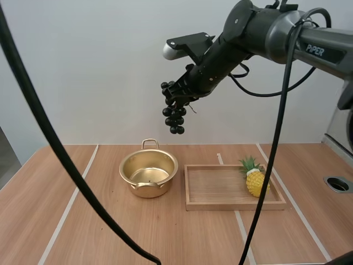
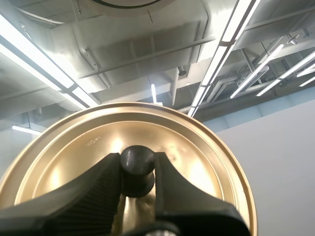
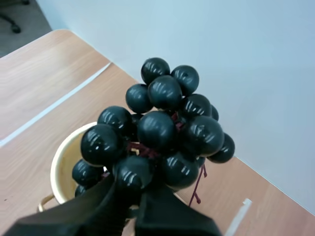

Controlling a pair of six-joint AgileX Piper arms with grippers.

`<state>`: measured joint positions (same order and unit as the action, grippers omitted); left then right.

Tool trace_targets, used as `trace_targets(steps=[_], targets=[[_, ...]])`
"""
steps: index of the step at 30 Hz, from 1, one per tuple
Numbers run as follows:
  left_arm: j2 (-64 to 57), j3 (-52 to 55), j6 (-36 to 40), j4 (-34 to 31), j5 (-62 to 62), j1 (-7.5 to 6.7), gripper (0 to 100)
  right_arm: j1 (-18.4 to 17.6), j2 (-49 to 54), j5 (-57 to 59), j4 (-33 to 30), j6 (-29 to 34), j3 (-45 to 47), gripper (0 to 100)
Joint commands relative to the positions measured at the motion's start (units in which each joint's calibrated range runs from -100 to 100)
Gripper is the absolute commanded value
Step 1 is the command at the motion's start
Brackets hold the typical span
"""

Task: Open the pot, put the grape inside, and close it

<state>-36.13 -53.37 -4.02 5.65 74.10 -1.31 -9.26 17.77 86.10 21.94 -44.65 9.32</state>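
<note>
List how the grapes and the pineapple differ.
Colour: grapes near-black; pineapple yellow with a green crown.
Place: grapes hang high over the table, pinched by the right gripper; pineapple sits in the tray, untouched.
Form: grapes are a bunch of small balls; pineapple is one piece.
Both are fruit.

Glossy grapes [image 1: 175, 113], shiny metal pot [image 1: 149, 191], wooden tray [image 1: 237, 206].

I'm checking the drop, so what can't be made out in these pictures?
High view: fingertips of the right gripper, buried in the grapes.
Right wrist view: most of the pot, hidden behind the grapes.
Left wrist view: the lid, its rim cut off by the picture edge and the left gripper.
</note>
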Motion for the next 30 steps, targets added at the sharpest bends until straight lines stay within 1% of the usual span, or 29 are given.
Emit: trace_targets(steps=[1, 7, 11, 19, 23, 27, 30], targets=[[-0.34, -0.27, -0.18, -0.88, -0.75, 0.03, 0, -1.61, -1.88, 3.53, 0.48, -0.63, -1.77, 0], [-0.34, -0.27, -0.18, -2.8, -0.75, 0.03, 0, -4.82, -7.44, 3.36, -1.18, -0.43, -1.77, 0], [-0.46, -0.27, -0.18, -2.89, -0.62, 0.03, 0, -6.14, -10.77, 2.08, -2.44, -0.08, -1.77, 0], [-0.46, -0.27, -0.18, -2.89, -0.62, 0.03, 0, -8.86, -14.93, -4.08, -9.31, 3.08, -1.77, 0], [-0.46, -0.27, -0.18, -2.89, -0.62, 0.03, 0, -10.34, -16.13, -4.88, -11.11, 3.31, -1.77, 0], [-0.46, -0.27, -0.18, -2.89, -0.62, 0.03, 0, -11.25, -17.78, -5.02, -11.24, 4.02, -1.77, 0], [-0.46, -0.27, -0.18, -2.89, -0.62, 0.03, 0, -11.25, -19.46, -6.47, -11.75, 4.02, -1.77, 0]])
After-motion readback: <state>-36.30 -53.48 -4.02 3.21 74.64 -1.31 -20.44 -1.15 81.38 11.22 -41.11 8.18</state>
